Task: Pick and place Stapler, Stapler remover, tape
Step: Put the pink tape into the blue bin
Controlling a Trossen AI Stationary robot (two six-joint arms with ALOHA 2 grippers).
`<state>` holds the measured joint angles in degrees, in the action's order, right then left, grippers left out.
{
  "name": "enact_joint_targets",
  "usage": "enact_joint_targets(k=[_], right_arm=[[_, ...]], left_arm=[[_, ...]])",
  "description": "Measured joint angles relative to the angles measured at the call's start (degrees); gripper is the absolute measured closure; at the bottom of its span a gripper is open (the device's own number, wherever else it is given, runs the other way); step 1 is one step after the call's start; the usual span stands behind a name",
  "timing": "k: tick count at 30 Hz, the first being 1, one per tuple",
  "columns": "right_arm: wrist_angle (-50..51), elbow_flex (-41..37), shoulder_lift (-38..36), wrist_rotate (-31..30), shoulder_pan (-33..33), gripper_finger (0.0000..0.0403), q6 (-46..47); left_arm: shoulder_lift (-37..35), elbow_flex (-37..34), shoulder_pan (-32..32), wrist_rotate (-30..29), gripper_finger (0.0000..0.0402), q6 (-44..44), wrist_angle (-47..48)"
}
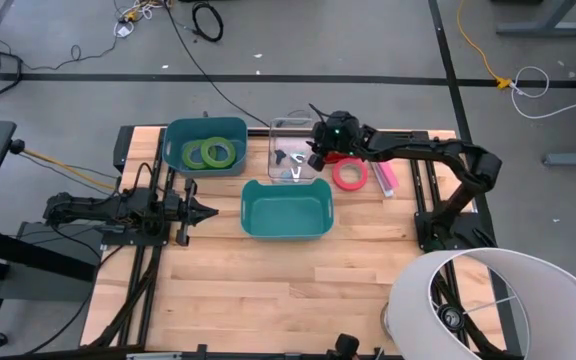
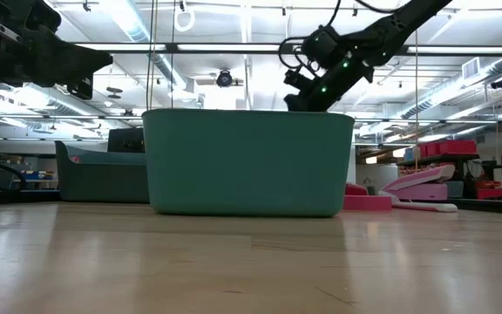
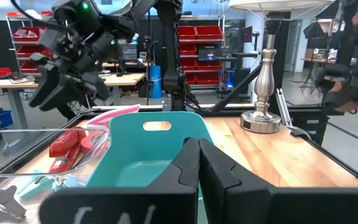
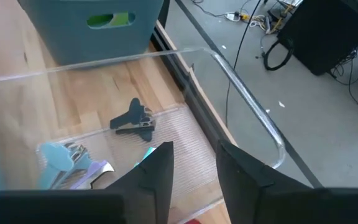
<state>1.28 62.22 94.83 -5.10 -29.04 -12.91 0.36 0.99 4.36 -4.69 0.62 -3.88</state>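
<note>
Two green tape rolls (image 1: 230,152) lie flat in the far teal bin (image 1: 206,122). A pinkish-red tape roll (image 1: 336,176) lies flat on the table beside a pink stapler (image 1: 385,178). A red stapler (image 3: 66,144) lies partly under my right arm. A black staple remover (image 4: 134,119) and a light blue one (image 4: 64,163) rest on the floor of the clear bin (image 4: 247,106). My right gripper (image 4: 194,168) is open and empty, hovering above the clear bin's right part. My left gripper (image 3: 197,163) is shut and empty, left of the empty teal bin (image 1: 285,185).
The empty teal bin stands mid-table, in front of the clear bin (image 1: 273,150). A lamp with a white shade (image 1: 488,305) and a metal base (image 3: 263,118) stands at the table's near right corner. Bare wood spreads along the near half of the table.
</note>
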Motion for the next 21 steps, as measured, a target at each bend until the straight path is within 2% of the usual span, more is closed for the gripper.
enact_joint_targets(k=[11,21], right_arm=[[15.3,0.0,-7.5,0.0,0.0,0.0243,0.0],[22.6,0.0,-9.0,0.0,0.7,0.0216,0.2]], left_arm=[[0.0,0.0,0.0,0.0,0.0399,0.0,0.0],[0.0,0.0,0.0,0.0,0.0399,0.0,0.0]])
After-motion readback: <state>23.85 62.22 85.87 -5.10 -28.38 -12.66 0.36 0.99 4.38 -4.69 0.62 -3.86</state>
